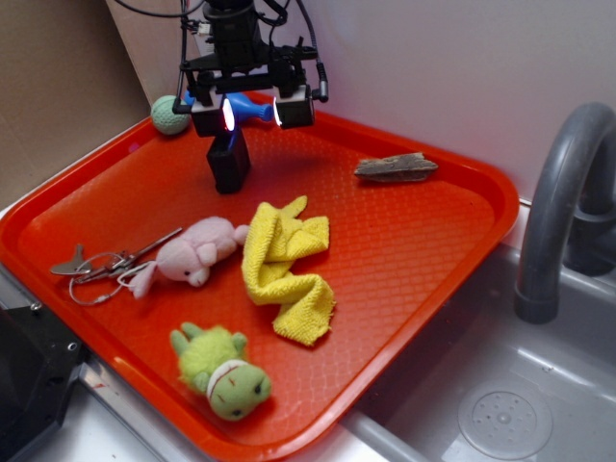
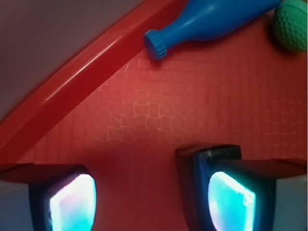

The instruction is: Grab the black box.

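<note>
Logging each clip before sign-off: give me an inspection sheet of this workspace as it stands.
Surface: red textured plastic tray beside a grey sink.
Job's things: small matte black rectangular box standing on the tray, below the tool, nearer one finger in the wrist view.
Clutter: blue plastic bottle, green dimpled ball, pink plush pig, yellow crumpled cloth, green plush frog, metal keys on a ring, brownish flat piece.
Grippers: black tool with lit pads open above the box, not gripping it.
Cables: black wires above the tool.
Surroundings: grey faucet, white wall.
</note>
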Controlling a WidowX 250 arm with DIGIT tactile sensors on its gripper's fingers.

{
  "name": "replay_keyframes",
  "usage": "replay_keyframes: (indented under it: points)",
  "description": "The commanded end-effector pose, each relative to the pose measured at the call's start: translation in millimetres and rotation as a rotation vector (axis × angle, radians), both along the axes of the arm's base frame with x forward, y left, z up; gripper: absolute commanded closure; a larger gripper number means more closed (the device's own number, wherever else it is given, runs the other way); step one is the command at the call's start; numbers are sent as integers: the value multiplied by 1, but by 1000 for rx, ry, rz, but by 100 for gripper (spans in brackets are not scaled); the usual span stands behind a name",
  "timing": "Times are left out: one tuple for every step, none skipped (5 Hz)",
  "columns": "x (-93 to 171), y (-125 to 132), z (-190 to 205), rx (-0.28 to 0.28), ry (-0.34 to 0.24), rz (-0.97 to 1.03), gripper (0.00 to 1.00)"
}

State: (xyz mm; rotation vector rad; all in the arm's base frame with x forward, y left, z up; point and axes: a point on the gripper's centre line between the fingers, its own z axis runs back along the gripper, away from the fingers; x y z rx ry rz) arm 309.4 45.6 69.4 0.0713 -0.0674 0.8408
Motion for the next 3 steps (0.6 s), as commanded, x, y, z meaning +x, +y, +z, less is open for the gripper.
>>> replay_keyframes:
  points:
    - [-84,41,-7,98,120,-50,0]
    - [-90,52,13,73,74,-26,0]
    - [-85,48,6,61,76,-45,0]
